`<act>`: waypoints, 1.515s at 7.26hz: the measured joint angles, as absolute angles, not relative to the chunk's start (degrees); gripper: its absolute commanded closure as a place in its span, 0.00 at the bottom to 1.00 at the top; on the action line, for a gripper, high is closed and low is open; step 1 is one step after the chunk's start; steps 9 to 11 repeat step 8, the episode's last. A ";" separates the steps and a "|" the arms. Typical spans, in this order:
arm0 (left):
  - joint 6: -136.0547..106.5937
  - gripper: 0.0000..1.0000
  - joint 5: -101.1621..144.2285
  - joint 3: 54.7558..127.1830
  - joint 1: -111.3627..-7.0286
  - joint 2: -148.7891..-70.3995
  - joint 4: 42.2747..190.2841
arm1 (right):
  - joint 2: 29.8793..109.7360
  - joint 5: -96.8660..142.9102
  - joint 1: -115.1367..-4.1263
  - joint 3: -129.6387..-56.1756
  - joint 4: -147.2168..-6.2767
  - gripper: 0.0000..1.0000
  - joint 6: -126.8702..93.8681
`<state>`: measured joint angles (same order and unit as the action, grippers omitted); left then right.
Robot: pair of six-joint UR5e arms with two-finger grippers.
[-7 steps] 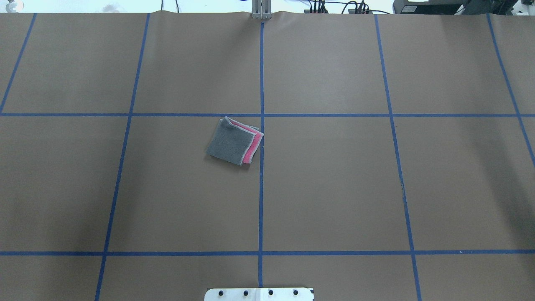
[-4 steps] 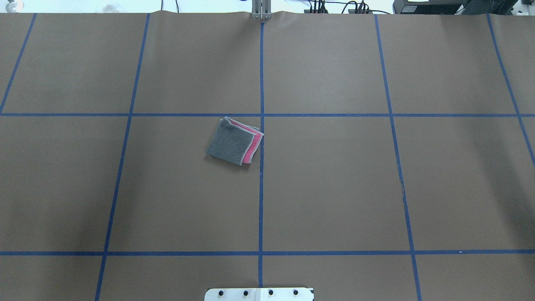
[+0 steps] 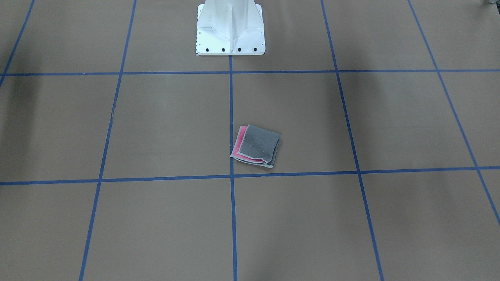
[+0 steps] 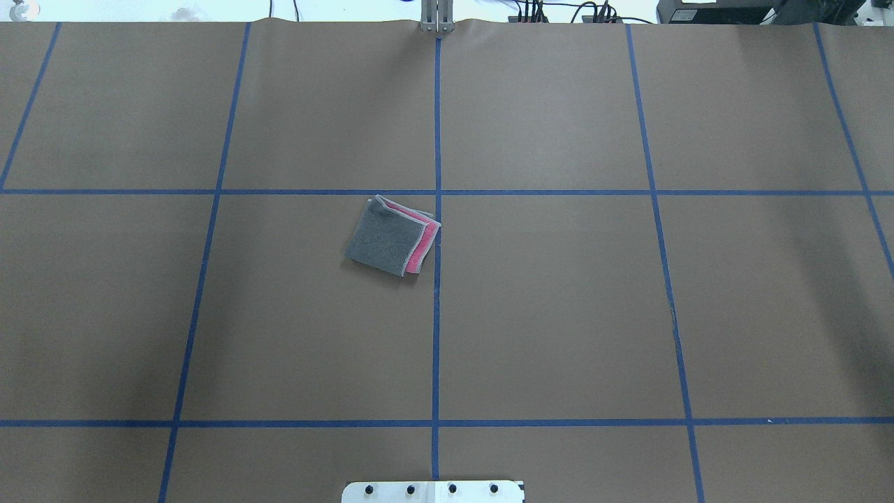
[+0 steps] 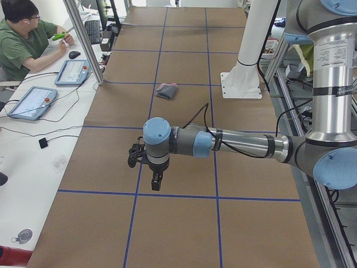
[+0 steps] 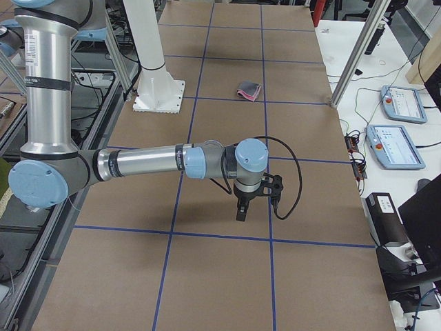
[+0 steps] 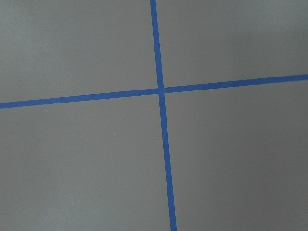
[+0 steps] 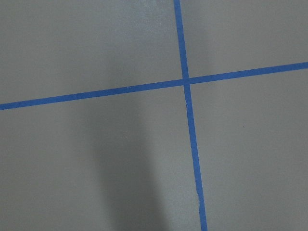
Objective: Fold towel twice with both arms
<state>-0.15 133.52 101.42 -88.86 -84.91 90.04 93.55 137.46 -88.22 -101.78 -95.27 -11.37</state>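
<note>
The towel [image 4: 391, 236] lies folded small on the brown table, dark grey face up, with a pink strip showing along one side. It also shows in the front view [image 3: 256, 146] and far off in both side views [image 5: 167, 90] [image 6: 249, 90]. My left gripper [image 5: 157, 180] hangs over the table far from the towel, pointing down; I cannot tell whether it is open or shut. My right gripper [image 6: 242, 210] hangs likewise at the other end; I cannot tell its state. Both wrist views show only bare table and blue tape.
Blue tape lines [image 4: 436, 314] divide the brown paper into squares. The white pedestal base [image 3: 230, 31] stands at the robot's edge. An operator [image 5: 22, 42] sits beside the table with tablets [image 5: 72, 71]. An aluminium post [image 6: 355, 55] stands at the table's edge.
</note>
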 measured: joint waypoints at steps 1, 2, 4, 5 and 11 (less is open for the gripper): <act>-0.12 0.00 133.53 101.10 -88.94 -84.78 90.11 | 93.53 137.46 -88.22 -101.78 -95.27 0.00 -11.45; -0.10 0.00 133.56 100.60 -89.05 -84.68 90.19 | 93.52 137.46 -88.19 -101.75 -95.27 0.00 -11.51; -0.09 0.00 133.59 99.18 -89.17 -84.63 90.38 | 93.52 137.52 -88.16 -101.67 -95.31 0.00 -11.61; -0.09 0.00 133.59 98.78 -89.20 -84.63 90.44 | 93.52 137.54 -88.16 -101.67 -95.30 0.00 -11.65; -0.09 0.00 133.59 98.79 -89.26 -84.66 90.45 | 93.52 137.55 -88.18 -101.69 -95.27 0.00 -11.69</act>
